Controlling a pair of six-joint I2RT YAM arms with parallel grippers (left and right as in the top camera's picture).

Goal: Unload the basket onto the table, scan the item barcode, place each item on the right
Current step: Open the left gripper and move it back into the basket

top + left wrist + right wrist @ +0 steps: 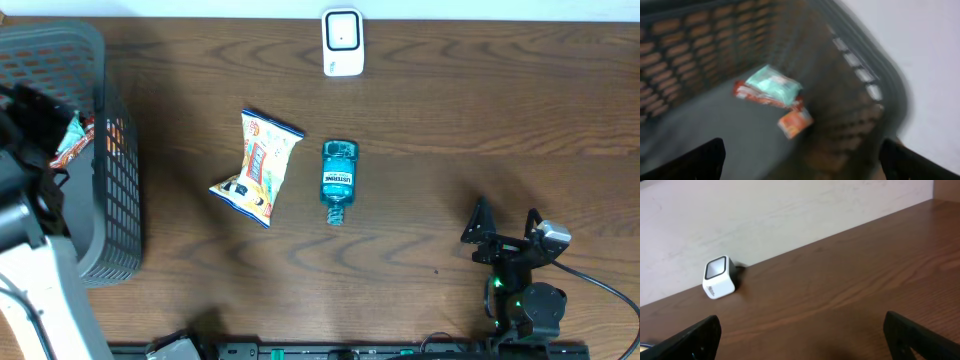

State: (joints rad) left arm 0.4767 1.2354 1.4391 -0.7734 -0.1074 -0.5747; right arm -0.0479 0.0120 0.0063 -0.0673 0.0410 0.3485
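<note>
Beside the mouthwash bottle (338,180), a snack bag (257,167)

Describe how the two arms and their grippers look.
Right arm: black, green light lit near its base, silver camera block at the wrist, black cable trailing right. Left arm: black joints, white shell. Left gripper and right gripper: black fingers.

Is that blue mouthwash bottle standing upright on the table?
No, the mouthwash bottle lies flat on its side on the table, beside the snack bag.
</note>
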